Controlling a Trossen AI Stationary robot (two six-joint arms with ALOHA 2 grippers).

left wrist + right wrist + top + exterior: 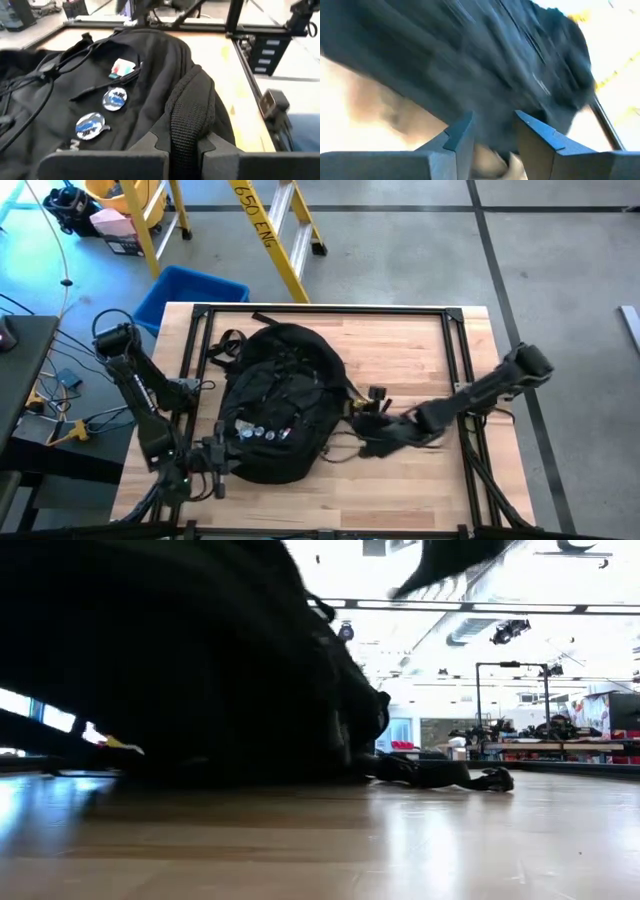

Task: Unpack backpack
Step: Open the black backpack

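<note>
The black backpack (280, 405) lies in the middle of the wooden table, front up, with round badges (115, 99) showing. In the low view it is a big dark mass (200, 660) with a strap (440, 772) trailing on the wood. My left gripper (215, 465) is at the pack's near left end, shut on a ribbed black strap. My right gripper (385, 428) reaches in from the right to the pack's right side, where loose straps lie, and has dark fabric between its fingers (495, 122). My left gripper pinches a ribbed, padded strap loop (189, 125) between its two fingers, which lie across it. It comes nearly level from the table's near left corner. The loop arches up from the pack's end, and the pack's body rests on the table. My right gripper has dark backpack material (492, 107) between its two fingers, which stand a little apart. It comes from the table's right, slanting down. Blur hides which part this is. The high view puts it at the straps on the pack's right side (370, 430).
A black metal frame (320, 310) runs around the tabletop. Bare wood (420, 490) lies right of and in front of the pack. Off the far left corner stand a blue bin (190, 292) and a yellow ladder (280, 230).
</note>
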